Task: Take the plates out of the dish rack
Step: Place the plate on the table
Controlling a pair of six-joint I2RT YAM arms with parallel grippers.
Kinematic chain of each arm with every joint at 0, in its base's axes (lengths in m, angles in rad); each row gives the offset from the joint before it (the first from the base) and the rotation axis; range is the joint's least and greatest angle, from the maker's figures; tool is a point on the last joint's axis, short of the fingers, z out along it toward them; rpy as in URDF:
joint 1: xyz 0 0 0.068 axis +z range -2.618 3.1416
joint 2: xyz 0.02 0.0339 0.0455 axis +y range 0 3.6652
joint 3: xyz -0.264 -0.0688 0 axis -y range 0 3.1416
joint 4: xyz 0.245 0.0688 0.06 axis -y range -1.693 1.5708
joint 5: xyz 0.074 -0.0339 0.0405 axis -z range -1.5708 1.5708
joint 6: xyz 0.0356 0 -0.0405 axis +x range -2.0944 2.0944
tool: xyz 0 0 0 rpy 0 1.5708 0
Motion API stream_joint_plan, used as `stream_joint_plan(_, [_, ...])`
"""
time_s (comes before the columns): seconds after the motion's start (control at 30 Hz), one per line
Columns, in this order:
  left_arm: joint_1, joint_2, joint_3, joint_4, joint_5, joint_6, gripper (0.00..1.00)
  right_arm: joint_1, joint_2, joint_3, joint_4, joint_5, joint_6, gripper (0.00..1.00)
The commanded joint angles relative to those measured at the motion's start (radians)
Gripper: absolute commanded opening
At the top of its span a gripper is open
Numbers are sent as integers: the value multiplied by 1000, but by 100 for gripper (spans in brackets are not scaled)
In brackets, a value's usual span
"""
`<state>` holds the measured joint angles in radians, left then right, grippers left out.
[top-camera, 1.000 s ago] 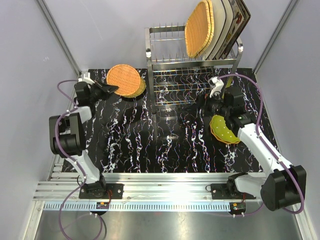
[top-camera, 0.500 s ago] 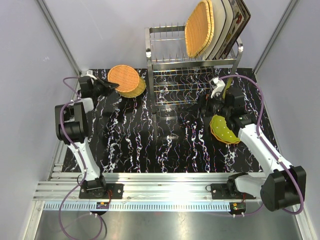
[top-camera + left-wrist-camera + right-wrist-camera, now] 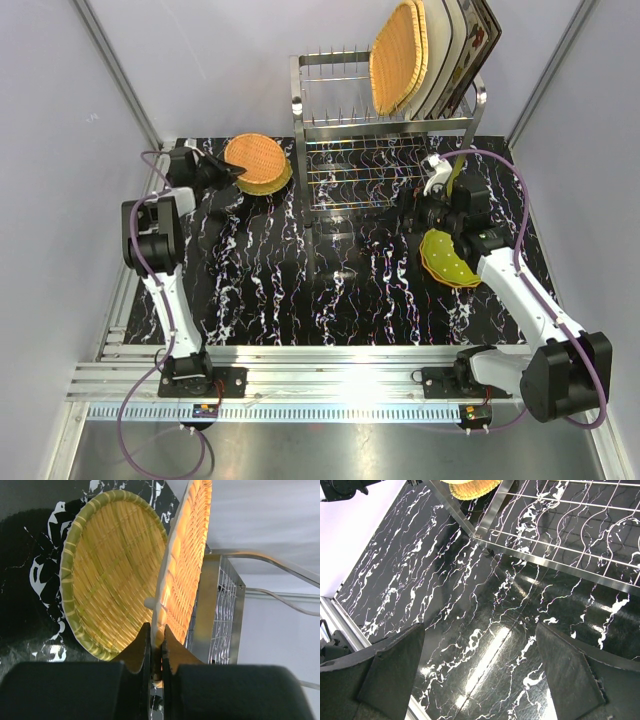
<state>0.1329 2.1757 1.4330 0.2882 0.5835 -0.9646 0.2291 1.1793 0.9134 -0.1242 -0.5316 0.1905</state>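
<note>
Plates: two woven plates (image 3: 398,58), cream plates (image 3: 443,50) and a patterned plate (image 3: 482,35) stand upright at the right end of the rack (image 3: 345,125) top tier.

Out of the rack: a green stack (image 3: 447,262) on the table (image 3: 270,290) to the right, and a green-rimmed plate (image 3: 278,182) to the left.

Left gripper (image 3: 156,630) pinches the rim of an orange plate (image 3: 185,565), tilted over the green-rimmed one.

Right gripper (image 3: 479,630) is spread and empty, beside the rack's right leg.

Judged roughly half done.

Room: bare table in front of the rack; walls (image 3: 80,150) close on both sides.

left arm (image 3: 150,240) stretched far back, left claw (image 3: 156,636) pinched shut, right arm (image 3: 520,290) extended, right claw (image 3: 478,647) spread wide
</note>
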Motion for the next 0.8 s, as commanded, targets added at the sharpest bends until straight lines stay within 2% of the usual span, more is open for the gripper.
stream_joint_plan(0.0, [-10, 16, 72, 26, -5, 7, 3, -10, 6, 21, 28, 8, 3, 100])
stream_joint_plan(0.27, [-19, 50, 101, -6, -10, 6, 7, -16, 8, 25, 26, 8, 1, 100])
stream_joint_plan(0.37, [-22, 58, 109, -21, -11, 10, 11, -17, 6, 25, 23, 7, 1, 100])
stream_joint_plan(0.5, [-27, 58, 113, -47, -11, 17, 25, -19, 3, 24, 24, 5, 1, 100])
stream_joint_plan(0.53, [-30, 56, 115, -64, -14, 20, 34, -20, 0, 22, 23, 7, 1, 100])
stream_joint_plan(0.6, [-32, 50, 118, -81, -16, 36, 41, -20, -4, 19, 24, 5, 3, 100])
stream_joint_plan(0.63, [-32, 47, 118, -101, -16, 44, 51, -22, -6, 21, 24, 5, 1, 100])
stream_joint_plan(0.73, [-35, 19, 127, -162, -37, 96, 70, -20, -12, 18, 26, 4, 3, 100])
stream_joint_plan(0.77, [-36, 10, 136, -182, -45, 127, 72, -20, -15, 16, 28, 4, 3, 100])
